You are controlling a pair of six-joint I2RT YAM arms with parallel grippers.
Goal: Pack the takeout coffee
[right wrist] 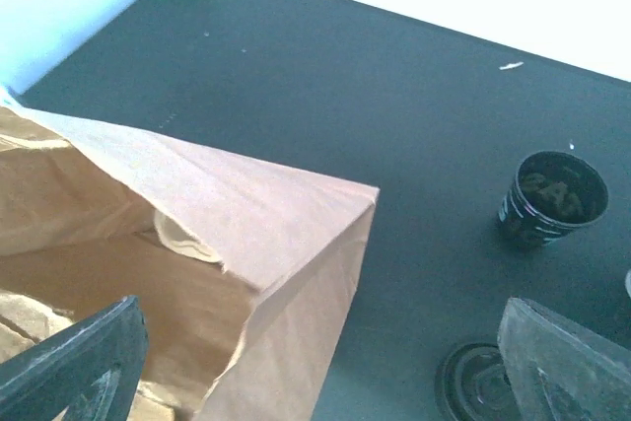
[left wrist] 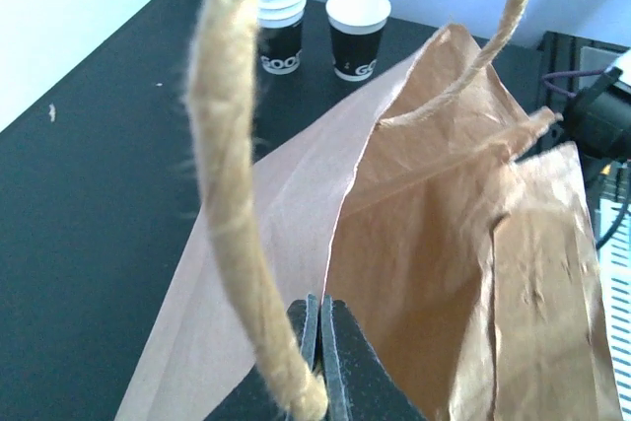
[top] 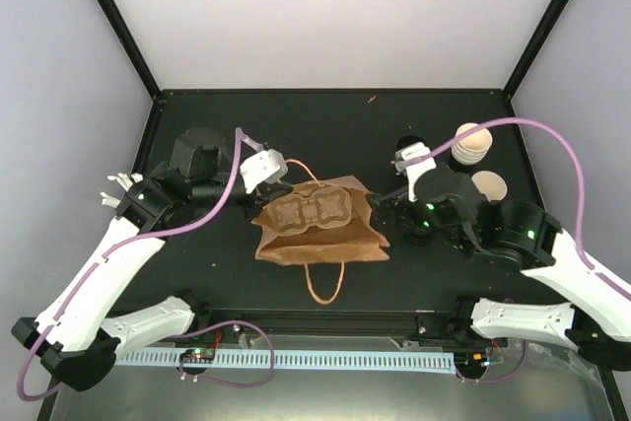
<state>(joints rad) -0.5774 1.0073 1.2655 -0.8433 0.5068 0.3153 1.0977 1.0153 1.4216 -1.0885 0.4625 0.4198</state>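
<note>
Brown paper bag (top: 325,245); black, white-printed cup (left wrist: 357,51)

Paper bag (top: 320,242): one, brown.
Twine handles on the bag: two, one (top: 323,285) at the near side and one (top: 296,170) at the far side.
Pulp tray (top: 314,210) at the bag: one.
Cream-lined cup (left wrist: 357,46), black with white print: one.
Stack of cups (left wrist: 279,36), nested, same print: one; how many cups it holds cannot be told for sure.
Dark-lined cup (right wrist: 548,204), black: one.
Lid (right wrist: 473,382), black, flat on the worktop (top: 325,130): one.
Cups standing singly: two.
</note>
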